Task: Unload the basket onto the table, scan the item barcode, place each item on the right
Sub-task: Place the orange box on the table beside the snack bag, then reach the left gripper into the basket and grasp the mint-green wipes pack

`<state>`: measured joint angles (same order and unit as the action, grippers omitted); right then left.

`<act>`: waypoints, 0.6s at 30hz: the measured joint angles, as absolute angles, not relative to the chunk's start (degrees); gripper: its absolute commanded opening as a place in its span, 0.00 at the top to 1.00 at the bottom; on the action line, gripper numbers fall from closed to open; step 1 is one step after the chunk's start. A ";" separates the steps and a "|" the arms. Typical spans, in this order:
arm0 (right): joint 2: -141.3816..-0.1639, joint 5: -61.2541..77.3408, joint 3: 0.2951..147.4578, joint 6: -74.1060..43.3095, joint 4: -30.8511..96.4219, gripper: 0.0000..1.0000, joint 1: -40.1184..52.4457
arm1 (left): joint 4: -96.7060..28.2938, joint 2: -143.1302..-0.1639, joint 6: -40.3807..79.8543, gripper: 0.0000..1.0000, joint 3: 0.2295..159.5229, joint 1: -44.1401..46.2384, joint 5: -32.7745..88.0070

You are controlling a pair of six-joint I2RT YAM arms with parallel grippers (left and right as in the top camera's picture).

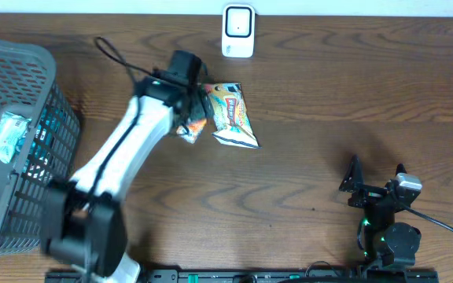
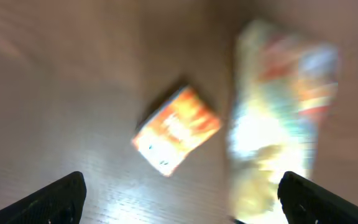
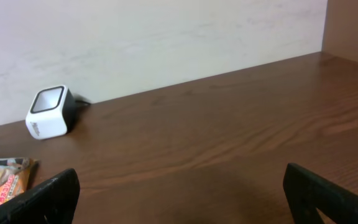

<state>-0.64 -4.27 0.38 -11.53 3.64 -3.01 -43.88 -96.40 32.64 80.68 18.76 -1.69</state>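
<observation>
Two items, bag (image 2: 278, 118) and orange packet (image 2: 176, 129), lie loose near scanner (image 1: 237, 31); left gripper (image 2: 188, 196) and right gripper (image 3: 185, 194) wide, empty; scan apparently not yet done

The left arm (image 1: 124, 149) reaches far forward, and the left gripper (image 2: 182, 180) has its jaws spread wide. The right gripper (image 1: 376, 181) sits near its base, jaws equally wide.

We saw a dark brown worktop (image 1: 329, 94) with wavy wood grain. At its far edge the scanner (image 1: 237, 31) was white with a dark window. The snack bag (image 1: 232, 114) was yellow and orange with red and blue print and a white end. The small packet (image 2: 176, 129) was orange with a white edge. At the left edge, the basket (image 1: 22, 71) was grey mesh and held a teal-and-white packet (image 1: 5, 135). The left arm (image 1: 128, 145) was white with black joints, and the right claw (image 1: 377, 167) was black.
</observation>
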 measured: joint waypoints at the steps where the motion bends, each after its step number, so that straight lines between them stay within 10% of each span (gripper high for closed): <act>1: -0.64 -4.25 0.38 -11.53 3.64 0.01 -3.01 | -43.79 -93.56 32.01 0.02 81.73 18.28 -1.72; 18: -0.64 -4.27 0.38 -11.53 3.64 0.01 -3.01 | -50.83 -64.69 28.73 0.02 88.77 -25.89 -8.10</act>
